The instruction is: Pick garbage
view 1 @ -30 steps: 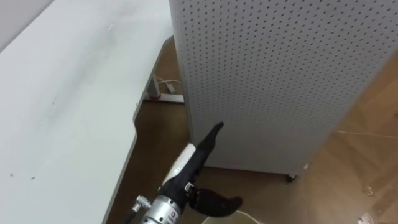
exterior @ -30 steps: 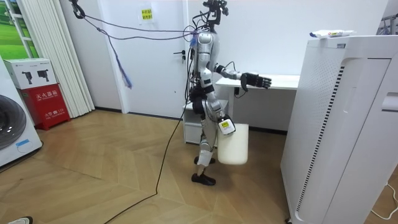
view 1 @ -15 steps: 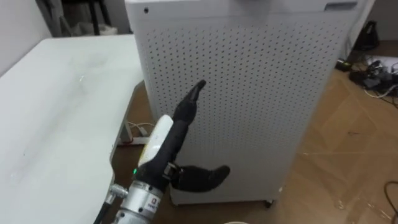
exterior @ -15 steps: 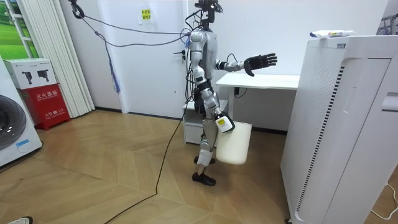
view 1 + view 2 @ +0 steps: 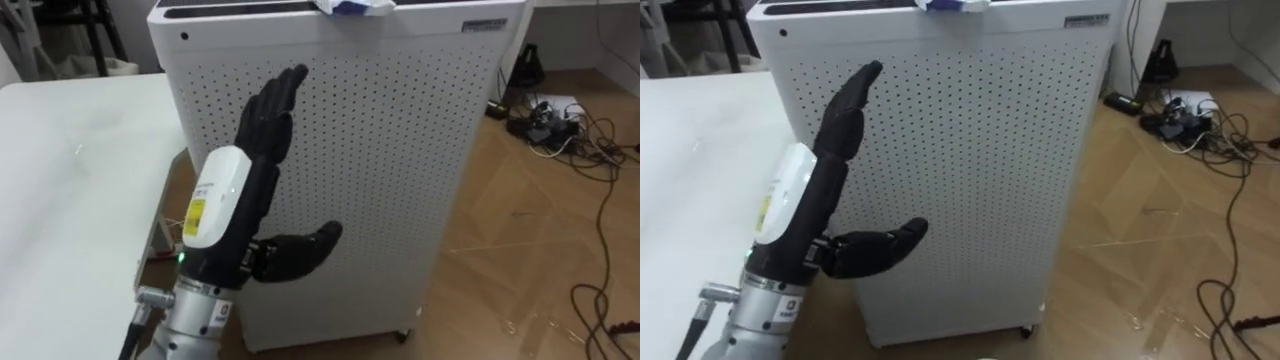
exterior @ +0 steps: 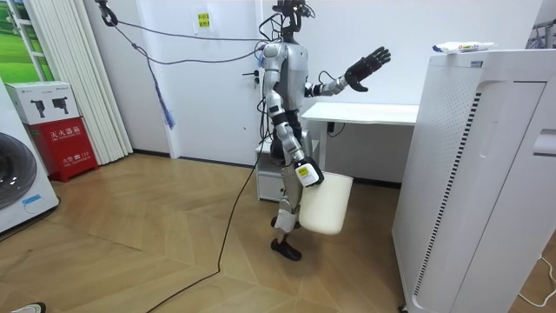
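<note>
The garbage (image 5: 352,6) lies lengthwise on the cabinet (image 5: 400,150) top, above and right of the raised left hand (image 5: 258,175), whose fingers are straight and together

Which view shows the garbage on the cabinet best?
Room view: the garbage lies whole on top of the white cabinet, seen from the side. Both eye views cut it off at the picture's top edge, showing a white and blue scrap.
</note>
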